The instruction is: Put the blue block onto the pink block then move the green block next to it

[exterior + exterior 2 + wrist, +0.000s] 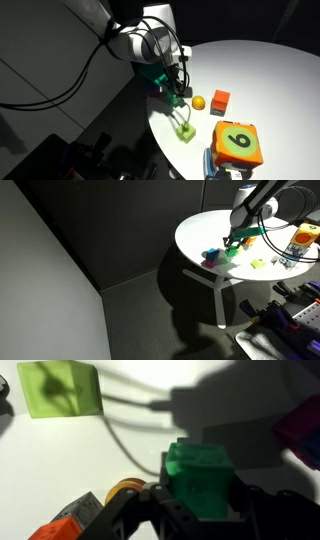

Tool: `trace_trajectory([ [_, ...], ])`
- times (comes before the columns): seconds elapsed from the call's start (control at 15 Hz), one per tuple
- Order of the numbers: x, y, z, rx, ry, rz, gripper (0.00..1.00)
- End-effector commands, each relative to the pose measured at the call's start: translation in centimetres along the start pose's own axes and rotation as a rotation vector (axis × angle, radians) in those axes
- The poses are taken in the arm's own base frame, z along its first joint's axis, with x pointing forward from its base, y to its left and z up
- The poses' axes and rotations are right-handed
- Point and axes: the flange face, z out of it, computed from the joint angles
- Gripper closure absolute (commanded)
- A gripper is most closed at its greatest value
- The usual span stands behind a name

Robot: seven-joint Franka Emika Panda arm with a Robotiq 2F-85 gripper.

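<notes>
My gripper [200, 510] is shut on the green block [198, 478], which sits between the two fingers in the wrist view. In both exterior views the gripper [178, 92] [233, 246] holds it low over the white round table [270, 75]. The blue block [211, 253] is near the table's edge, with a bit of pink [207, 261] against it; it is too small to tell how they stack. A magenta shape, the pink block [304, 428], shows at the right edge of the wrist view, in shadow.
A paler lime-green cube [186, 131] [58, 388] lies close by. A yellow-orange ball [198, 101] and an orange-red cube [220, 100] sit beside the gripper. A large orange numbered die [238, 143] stands near the table's edge. A cable hangs from the arm.
</notes>
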Motion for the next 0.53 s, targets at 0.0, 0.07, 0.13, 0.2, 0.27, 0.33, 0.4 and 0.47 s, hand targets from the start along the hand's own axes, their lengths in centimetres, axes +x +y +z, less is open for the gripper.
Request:
trace_trajectory([
  [0.0, 0.47, -0.70, -0.67, 0.001, -0.006, 0.091, 0.71],
  [0.07, 0.50, -0.83, -0.75, 0.003, -0.004, 0.110, 0.71],
  [0.13, 0.55, -0.93, -0.85, 0.005, -0.004, 0.129, 0.71],
  [0.2, 0.63, -0.99, -0.97, 0.007, -0.003, 0.147, 0.71],
  [0.27, 0.70, -1.04, -1.07, 0.010, -0.002, 0.163, 0.71],
  [0.33, 0.82, -1.09, -1.19, 0.012, -0.001, 0.175, 0.71],
  [0.4, 0.96, -1.15, -1.30, 0.012, 0.000, 0.187, 0.71],
  [0.47, 1.06, -1.20, -1.39, 0.012, 0.000, 0.194, 0.71],
])
